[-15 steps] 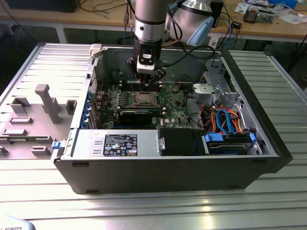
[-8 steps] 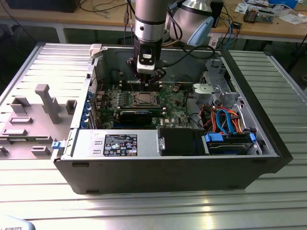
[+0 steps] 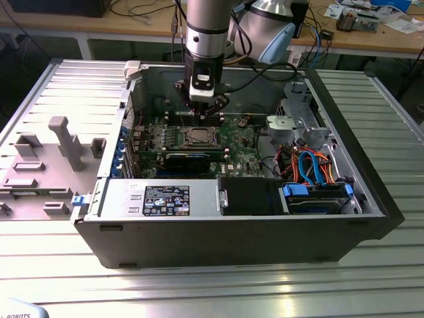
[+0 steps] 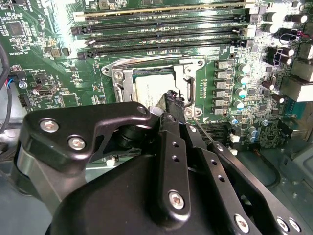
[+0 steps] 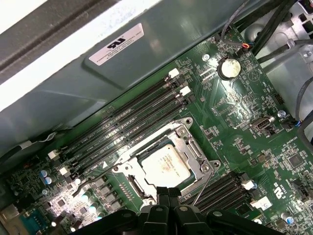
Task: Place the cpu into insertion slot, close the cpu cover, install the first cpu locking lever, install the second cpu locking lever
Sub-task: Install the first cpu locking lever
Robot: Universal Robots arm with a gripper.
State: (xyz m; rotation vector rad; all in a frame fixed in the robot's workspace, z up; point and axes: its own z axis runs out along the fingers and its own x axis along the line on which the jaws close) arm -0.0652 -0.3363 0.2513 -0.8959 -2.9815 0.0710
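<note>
The cpu [image 5: 166, 166] lies flat in the insertion slot [image 5: 131, 183], its silver-grey top showing through the window of the cpu cover [image 5: 194, 147]. The cover lies down over it on the green board. In the second wrist view the cpu [image 4: 149, 88] and cover [image 4: 120, 81] sit just beyond my gripper [image 4: 171, 94]. The gripper [image 5: 168, 192] is shut with nothing between its fingers, its tips at the socket's near edge. A thin wire locking lever [image 5: 203, 188] slants away from the socket beside the fingertips; it also shows as the lever [image 4: 204, 131]. From outside, the gripper [image 3: 204, 114] hangs just above the socket [image 3: 199, 137].
Long memory slots [image 5: 127, 127] run beside the socket. The open computer case [image 3: 232, 245] walls in the board. A power supply [image 3: 165, 199] sits in front, and cables with a drive bay [image 3: 318, 179] lie on the exterior view's right. A grey fixture [image 3: 63, 142] stands outside on the left.
</note>
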